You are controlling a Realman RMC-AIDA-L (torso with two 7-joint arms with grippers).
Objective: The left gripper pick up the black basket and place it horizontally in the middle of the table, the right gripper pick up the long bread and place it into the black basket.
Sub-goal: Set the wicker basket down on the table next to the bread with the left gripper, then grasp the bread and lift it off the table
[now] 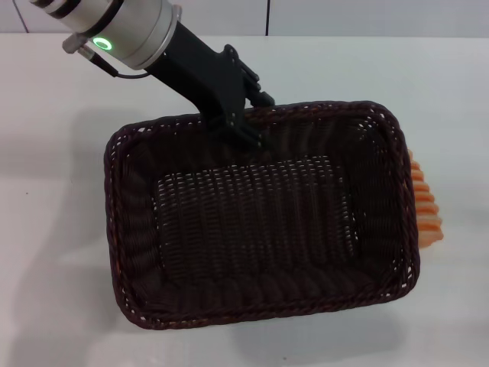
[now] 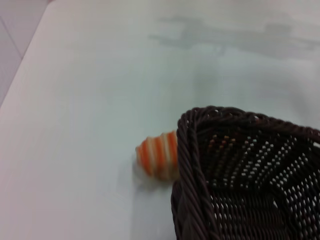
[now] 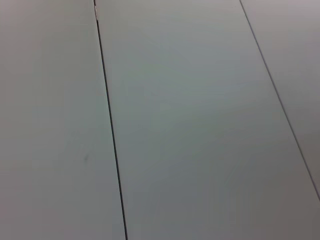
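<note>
The black basket [image 1: 260,222] fills most of the head view, lying roughly crosswise and empty. My left gripper [image 1: 243,125] reaches in from the far left and is opening at the middle of the basket's far rim. The basket looks a little above the white table [image 1: 53,199]. The long bread [image 1: 425,206] lies on the table at the basket's right end, mostly hidden behind the rim. In the left wrist view a basket corner [image 2: 240,165] shows with the bread [image 2: 159,155] just outside it. The right gripper is out of view.
The right wrist view shows only pale flat panels with dark seams [image 3: 107,120]. Bare white table [image 2: 75,100] lies to the left of the basket and behind it. A tiled wall edge [image 1: 344,15] runs along the table's far side.
</note>
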